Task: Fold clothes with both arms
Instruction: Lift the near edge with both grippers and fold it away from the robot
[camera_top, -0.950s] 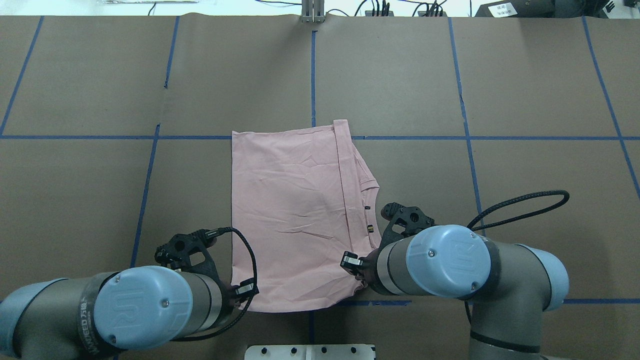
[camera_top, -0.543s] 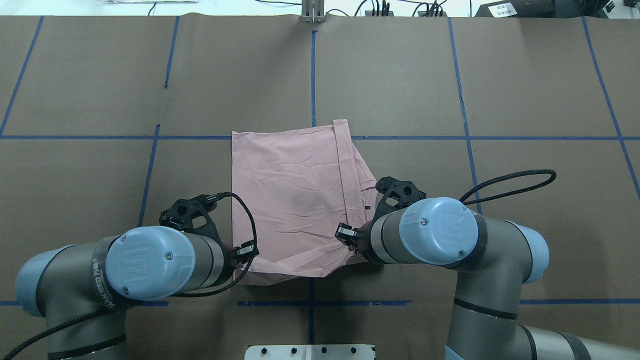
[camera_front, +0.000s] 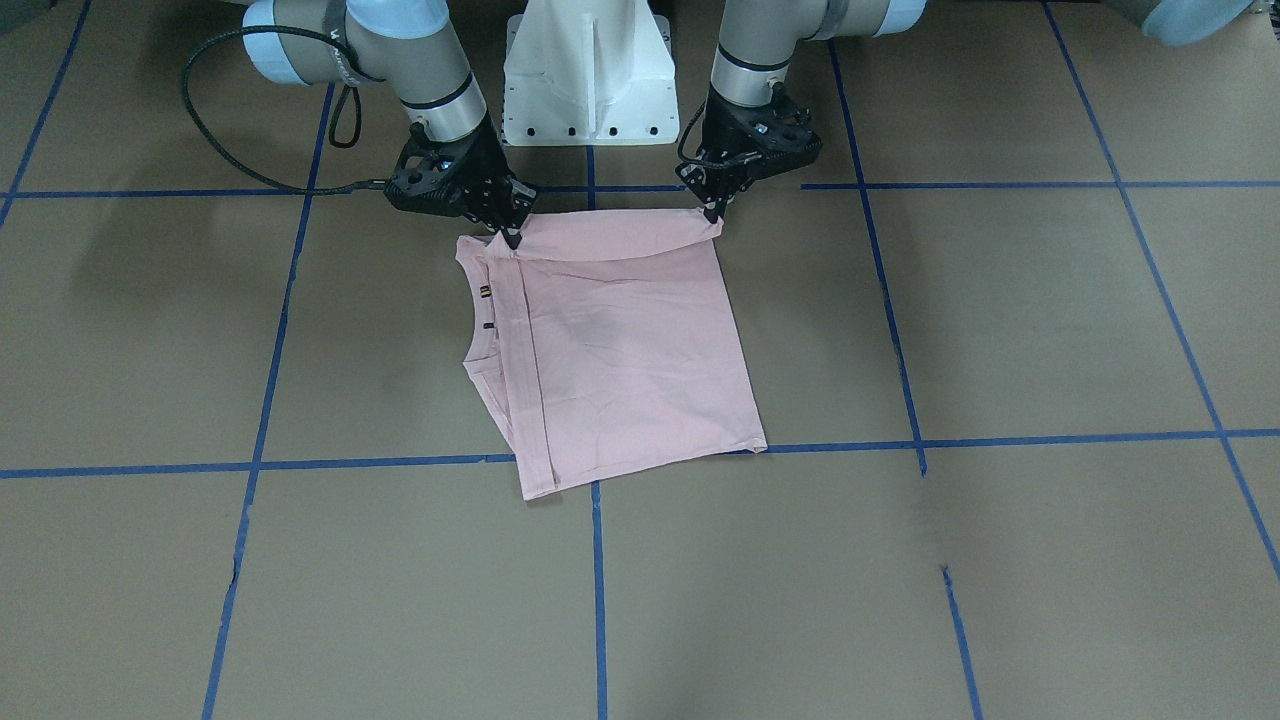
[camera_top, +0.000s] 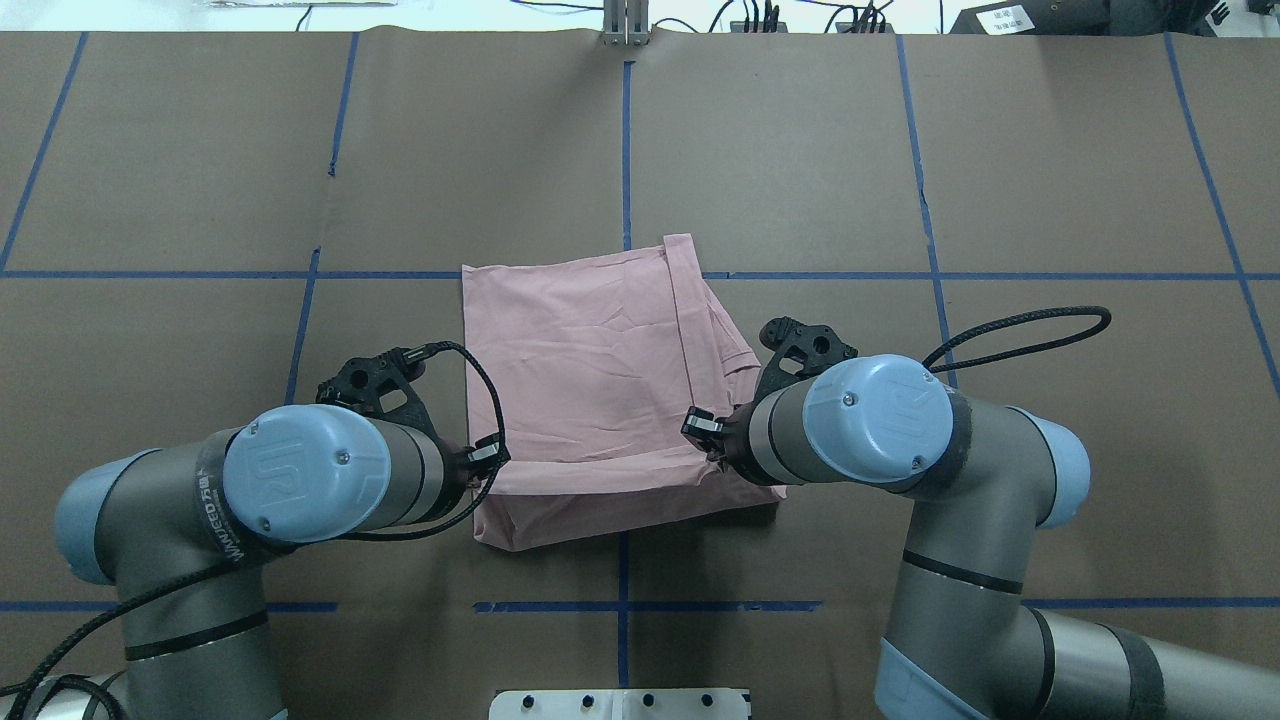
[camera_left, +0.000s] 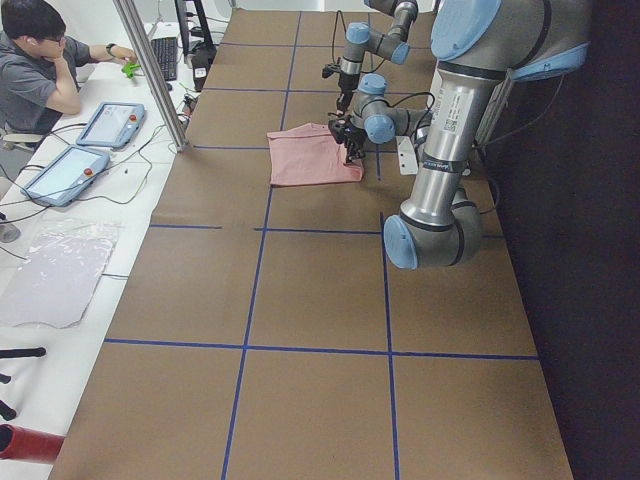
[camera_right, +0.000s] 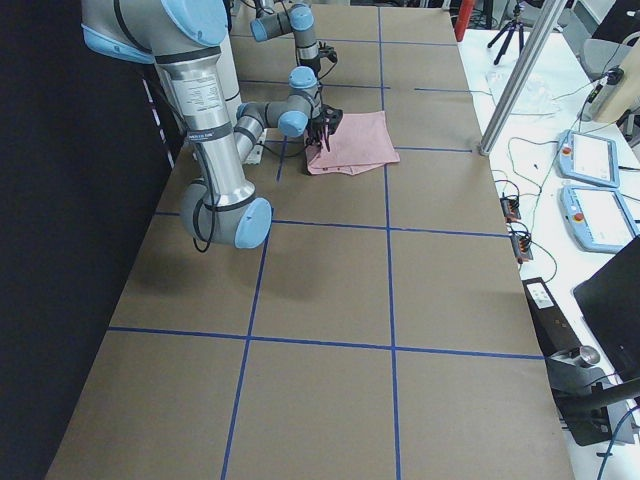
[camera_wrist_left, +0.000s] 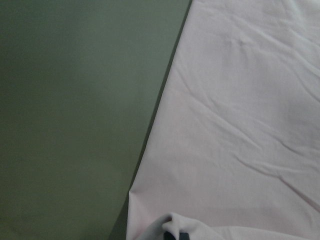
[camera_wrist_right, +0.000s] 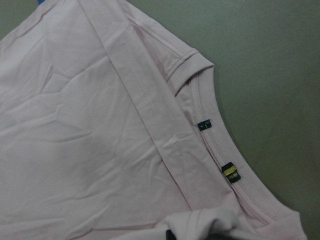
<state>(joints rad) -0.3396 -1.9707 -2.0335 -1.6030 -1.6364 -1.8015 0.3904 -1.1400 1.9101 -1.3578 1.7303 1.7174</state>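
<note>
The pale pink T-shirt (camera_front: 620, 350) lies folded on the brown table, plain back up, with its collar (camera_wrist_right: 215, 145) and two small tags on my right side. It also shows in the overhead view (camera_top: 590, 370). My left gripper (camera_front: 712, 213) is shut on the shirt's near corner on my left side. My right gripper (camera_front: 511, 238) is shut on the near corner by the collar. Both hold the near edge lifted and rolled over the shirt, away from my base. In the overhead view the left gripper (camera_top: 487, 462) and right gripper (camera_top: 705, 432) sit partly under their wrists. The print is hidden.
The white pedestal (camera_front: 590, 70) stands just behind the grippers. Blue tape lines (camera_top: 625, 150) grid the brown table. A metal post (camera_top: 625, 25) stands at the far edge. An operator (camera_left: 40, 60) sits at a side bench with tablets (camera_left: 110, 122).
Both grippers have moved forward, away from my base, carrying the shirt's near edge. The near part now folds over and the shirt's near fold line lies farther from the base.
</note>
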